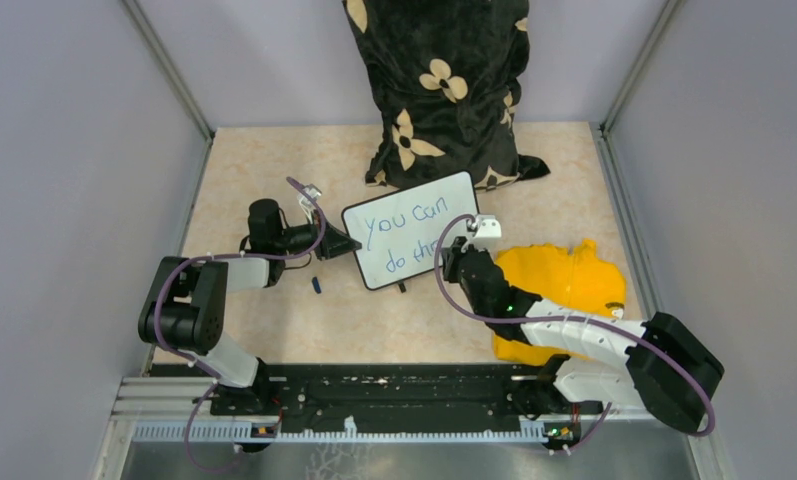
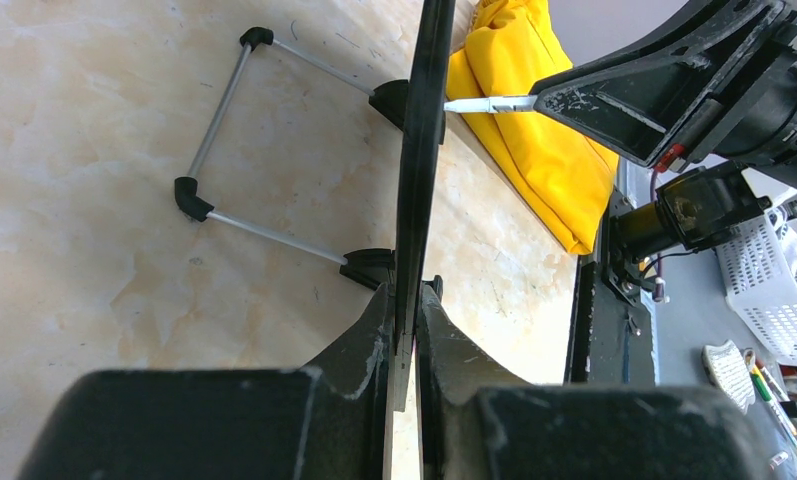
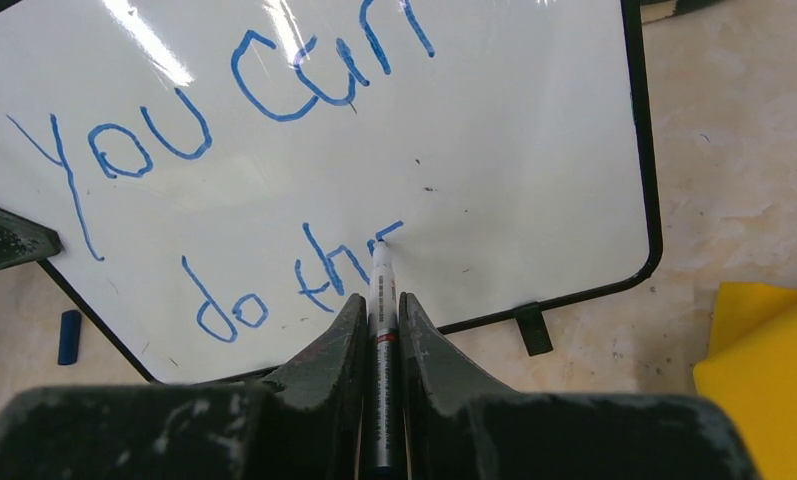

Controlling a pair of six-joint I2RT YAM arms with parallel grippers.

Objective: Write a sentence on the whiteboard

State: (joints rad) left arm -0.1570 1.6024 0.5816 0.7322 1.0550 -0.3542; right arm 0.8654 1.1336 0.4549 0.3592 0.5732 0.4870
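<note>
Currently, your left gripper [image 2: 406, 302] is closed on the edge of the whiteboard [image 3: 514, 150], one finger on each face. In my judgement this grip steadies the board against the push of the pen, since only a thin wire stand [image 2: 219, 110] props it from behind. The board rises edge-on directly ahead of the left fingertips, its feet resting on the table [image 1: 274, 170].

Your right gripper [image 3: 379, 312] is closed on the marker [image 3: 380, 282], with the barrel lying along the slot between the fingers and the tip projecting forward. This alignment lets you drive the tip by moving the wrist. The tip touches the white face just ahead of the fingertips, at the end of the lower line.

The sentence [image 3: 319, 270] is in blue ink. The upper line reads "You can". The lower line reads "do th", followed by a partial stroke under the tip. Judge the task as well advanced but unfinished.

The marker barrel carries small print, which is too fine to read.

A small blue piece [image 3: 68, 336], probably the cap, lies on the table to the left of the right hand. A yellow cloth [image 1: 564, 280] lies to its right.
</note>
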